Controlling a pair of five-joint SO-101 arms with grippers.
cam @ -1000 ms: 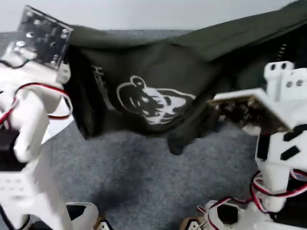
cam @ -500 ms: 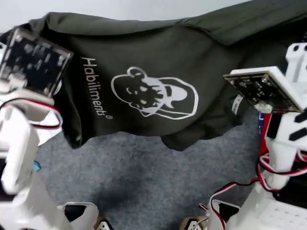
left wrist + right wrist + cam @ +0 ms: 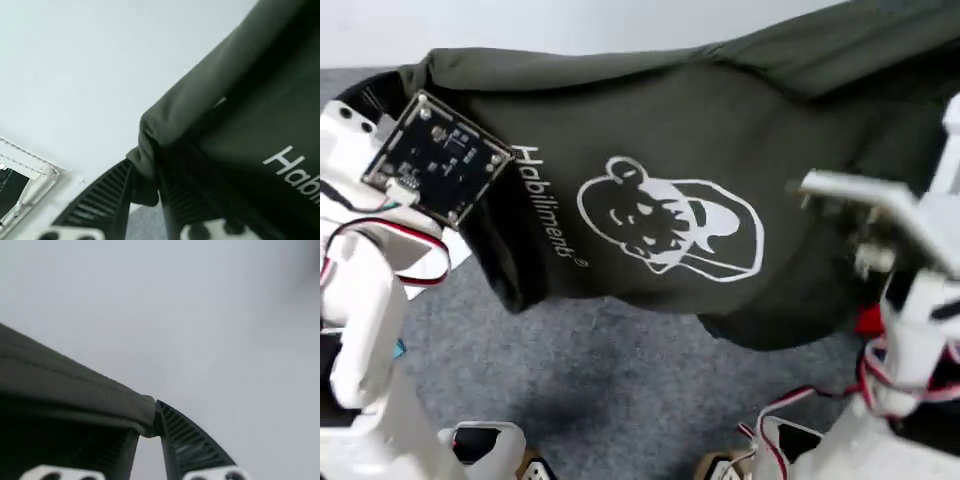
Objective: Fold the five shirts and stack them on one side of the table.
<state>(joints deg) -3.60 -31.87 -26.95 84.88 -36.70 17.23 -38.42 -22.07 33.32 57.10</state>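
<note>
Your left gripper [image 3: 149, 182] and right gripper [image 3: 149, 426] each pinch the shirt [image 3: 650, 140] by its edge; apparently held spread to hang flat for folding.

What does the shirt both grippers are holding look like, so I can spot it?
Over the grey table, a dark olive shirt hangs spread between the left gripper and the right gripper, each pinching its upper edge. Its white cartoon figure, beside white lettering, marks it out.
</note>
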